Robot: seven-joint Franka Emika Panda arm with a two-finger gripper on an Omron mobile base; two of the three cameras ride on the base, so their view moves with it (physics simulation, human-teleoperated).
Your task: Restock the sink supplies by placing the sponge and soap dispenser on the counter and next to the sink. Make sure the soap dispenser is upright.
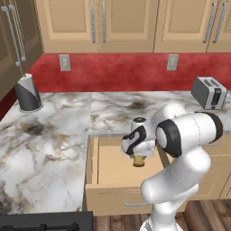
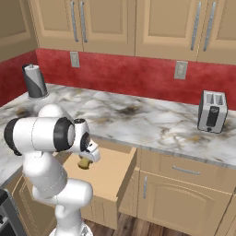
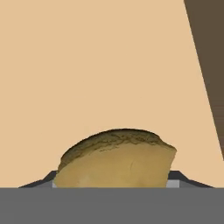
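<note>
Gripper (image 1: 139, 159) hangs over the open drawer (image 1: 113, 173) below the table (image 1: 45, 135), fingers (image 3: 177, 175) gripping the sponge (image 3: 116, 159) from both sides. Sponge sits above the drawer floor, probably lifted for carrying to the table.

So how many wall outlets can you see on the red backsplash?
2. One outlet is on the left, near the dark cylinder; the other outlet is on the right, up-left of the toaster. More may lie beyond the frame.
</note>
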